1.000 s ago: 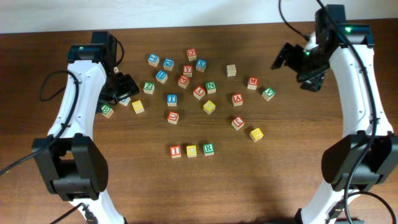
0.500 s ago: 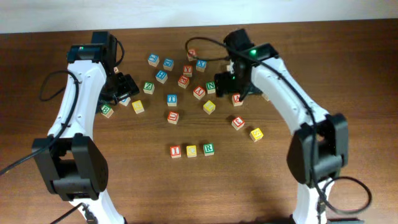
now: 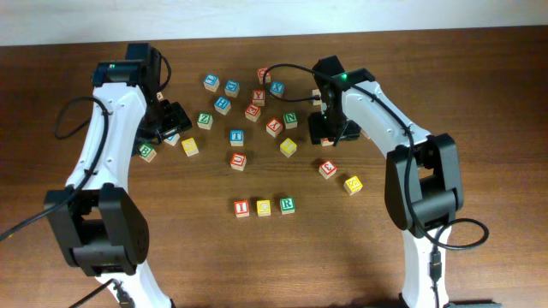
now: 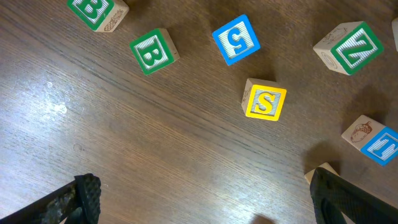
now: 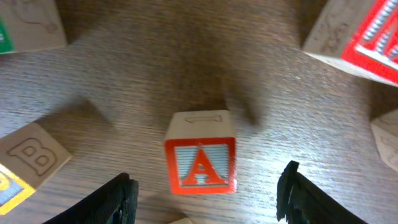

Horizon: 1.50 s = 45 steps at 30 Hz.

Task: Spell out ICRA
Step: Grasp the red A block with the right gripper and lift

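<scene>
Our right end effector (image 5: 208, 196) swung in; its wrist view alone shows it parted astride the A cube (image 5: 200, 164); left end effector (image 4: 208, 199) gapes wide.

Robot lab bench: two arms (image 3: 103, 145), wooden table (image 3: 342, 257), scattered letter cubes (image 3: 237, 136).

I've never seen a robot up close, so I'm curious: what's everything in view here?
table: one, brown wood, under everything.
I cube: one, red print, left end of the lined-up row.
C cube: one, yellow print, middle of that row.
R cube: one, green print, right end of that row.
A cube: one, red print, not yet in the row.
other letter cubes: well over a dozen, mixed colours, scattered beyond the row.
arms: two, white and black, at the table's left and right.
cables: several, black, along the arms.
left hand: one, black, open above left-side cubes.
right hand: one, black, open around the A cube, not touching.
</scene>
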Available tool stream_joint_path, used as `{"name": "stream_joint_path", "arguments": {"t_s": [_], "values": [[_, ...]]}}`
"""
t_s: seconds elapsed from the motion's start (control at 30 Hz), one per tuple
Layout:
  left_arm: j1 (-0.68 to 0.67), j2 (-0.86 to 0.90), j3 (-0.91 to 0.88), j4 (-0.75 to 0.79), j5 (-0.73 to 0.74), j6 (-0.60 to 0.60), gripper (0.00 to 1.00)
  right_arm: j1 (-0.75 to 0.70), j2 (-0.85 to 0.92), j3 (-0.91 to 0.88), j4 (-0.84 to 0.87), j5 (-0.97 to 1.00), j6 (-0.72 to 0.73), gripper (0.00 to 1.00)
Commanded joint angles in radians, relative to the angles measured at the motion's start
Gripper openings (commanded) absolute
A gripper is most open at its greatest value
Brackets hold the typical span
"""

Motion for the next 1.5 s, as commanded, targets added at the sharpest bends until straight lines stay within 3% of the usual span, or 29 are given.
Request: {"name": "stream_joint_path", "arguments": {"t_s": [0.0,0.13,0.2,1.1,1.2,1.47], "values": [[0.004,-0.025,0.007,-0.001,-0.011,-0.005,0.99,0.002,0.013,-0.008,0.012,-0.027,-0.037,0.65],[0.004,-0.025,0.007,-0.001,-0.011,-0.005,0.99,0.002,0.013,-0.008,0.036,-0.023,-0.037,0.58],[0.004,-0.025,0.007,-0.001,-0.011,-0.005,0.99,0.002,0.013,-0.008,0.044,-0.023,-0.037,0.48],[0.004,-0.025,0.007,-0.001,-0.011,-0.005,0.99,0.002,0.013,-0.053,0.089,-0.023,-0.037,0.47],[0.004,-0.025,0.007,-0.001,-0.011,-0.005,0.99,0.002,0.013,-0.053,0.103,-0.023,-0.037,0.38],[0.004,-0.025,0.007,-0.001,-0.011,-0.005,0.99,0.002,0.013,-0.053,0.121,-0.023,-0.034,0.31]]}}
